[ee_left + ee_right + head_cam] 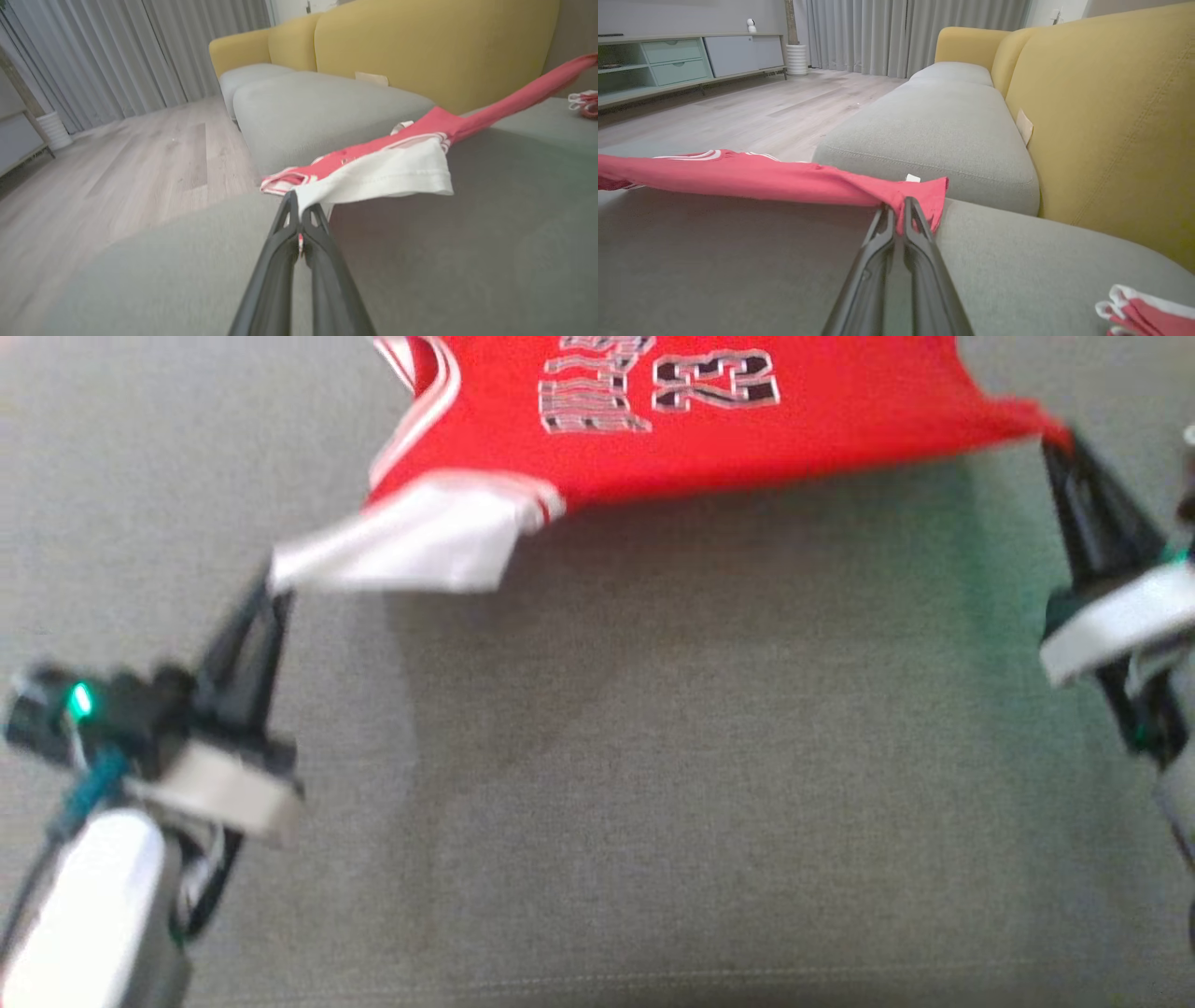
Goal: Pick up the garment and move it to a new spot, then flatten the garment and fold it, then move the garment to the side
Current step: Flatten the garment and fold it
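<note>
- Both claws are pinched shut on cloth. The left claw (299, 212) has the white-trimmed corner of the red jersey (709, 429), and the right claw (899, 210) has the plain red corner on the other side.
- The jersey is strung between them with its near edge pulled fairly straight, lifted off the grey sofa cushion (653, 784). There's a shadow on the cushion under that edge, so it isn't touching there. The far end runs out of frame, so can't say if that part is resting.
- Holding two corners wide apart makes sense to me: the tension pulls the wrinkles out so it can go down flat, printed number up.
- The white flap (411, 555) by the left pinch is doubled over, so I'd guess it'll need smoothing once it's laid.
- My read is that this is the carry-and-spread part, with folding not started.
- A small red-and-white bundle (1143, 312) lies on the cushion near the yellow backrest (1111, 116), well apart from the jersey.
</note>
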